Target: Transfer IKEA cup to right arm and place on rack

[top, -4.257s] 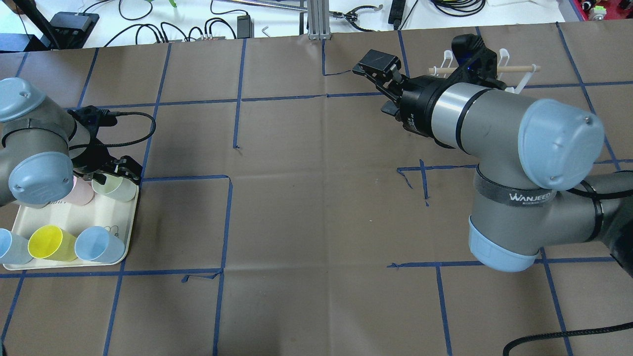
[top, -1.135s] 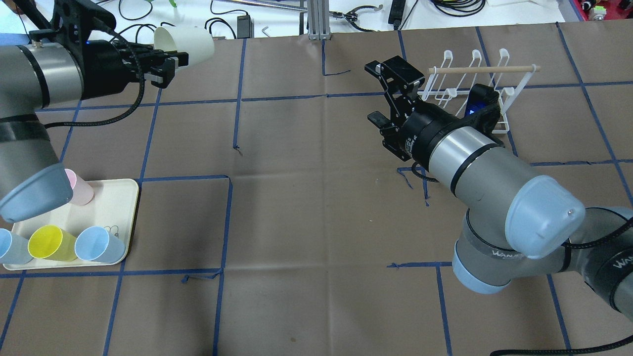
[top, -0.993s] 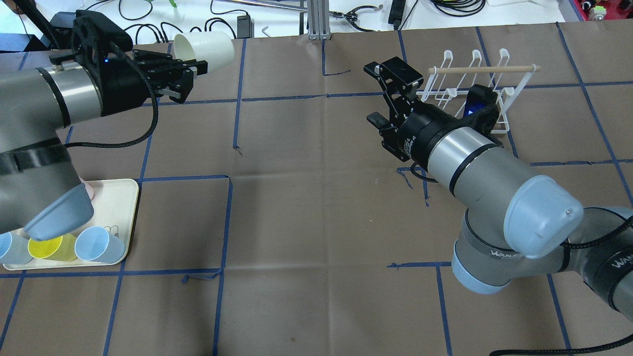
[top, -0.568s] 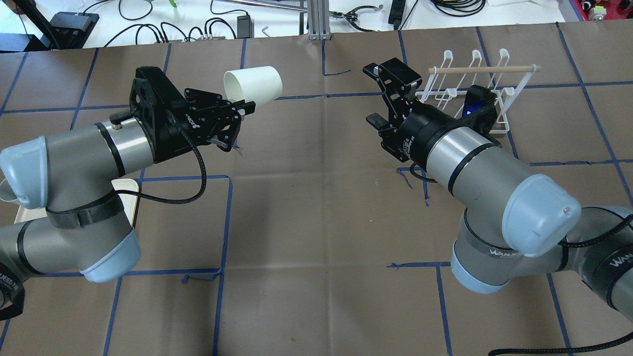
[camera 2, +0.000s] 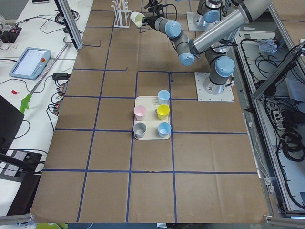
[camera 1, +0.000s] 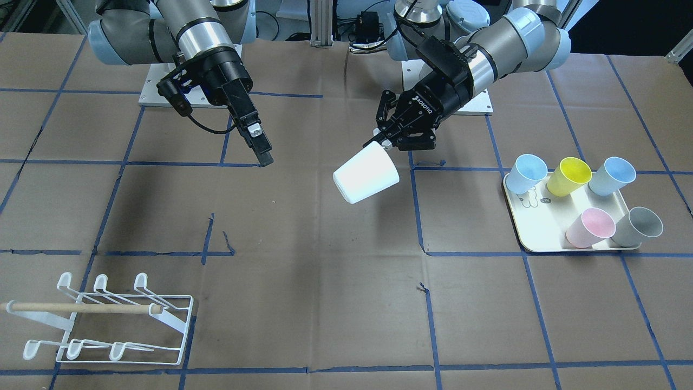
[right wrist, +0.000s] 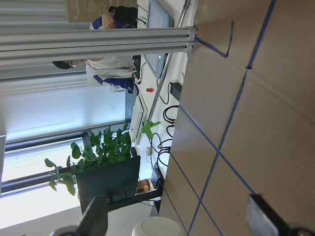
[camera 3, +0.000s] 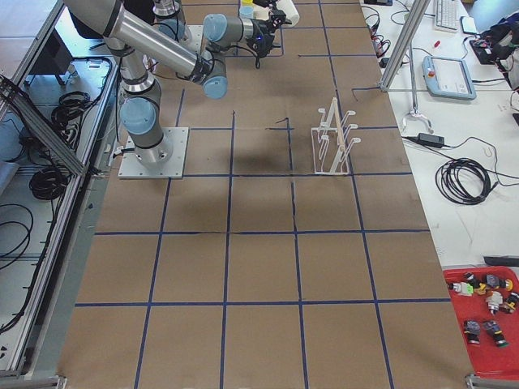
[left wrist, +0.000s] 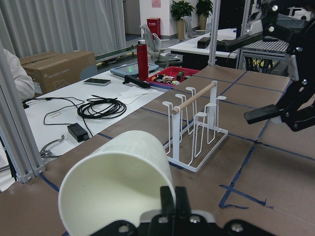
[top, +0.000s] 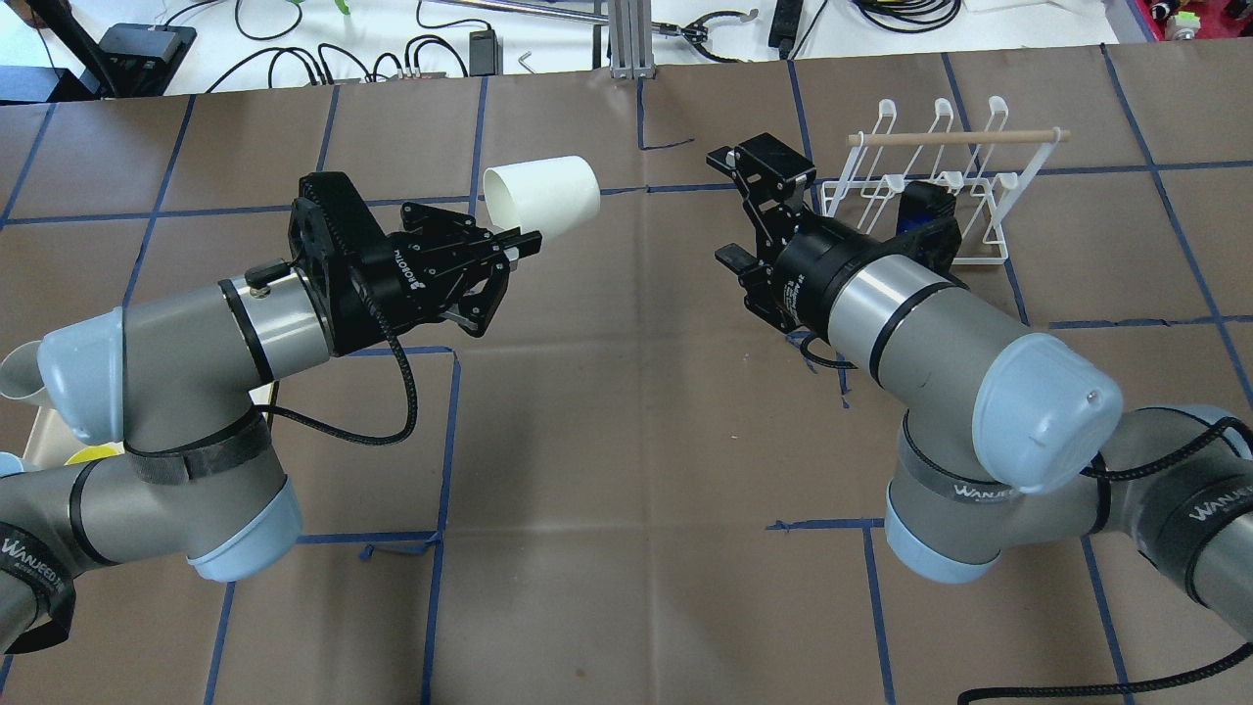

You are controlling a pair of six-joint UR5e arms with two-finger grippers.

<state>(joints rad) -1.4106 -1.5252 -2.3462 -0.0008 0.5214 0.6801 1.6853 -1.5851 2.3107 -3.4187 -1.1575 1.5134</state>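
My left gripper point(top: 517, 245) is shut on the rim of a white cup point(top: 541, 193) and holds it on its side above the table's middle, base pointing towards the right arm. The cup also shows in the front view point(camera 1: 366, 174) and the left wrist view point(left wrist: 115, 189). My right gripper point(top: 748, 211) is open and empty, facing the cup with a clear gap between them. In the right wrist view the cup point(right wrist: 152, 227) sits at the bottom edge between the spread fingers point(right wrist: 93, 216). The white wire rack point(top: 930, 181) with its wooden dowel stands behind the right gripper.
A cream tray point(camera 1: 541, 241) at the left arm's side holds several upright cups: two blue, a yellow point(camera 1: 567, 176), a pink and a grey. Cables and an aluminium post point(top: 626, 39) lie beyond the table's far edge. Blue tape lines cross the brown table cover.
The left arm lifted the white cup from the tray and carried it rightward towards the table's middle. The right gripper stayed open and turned slightly towards it.
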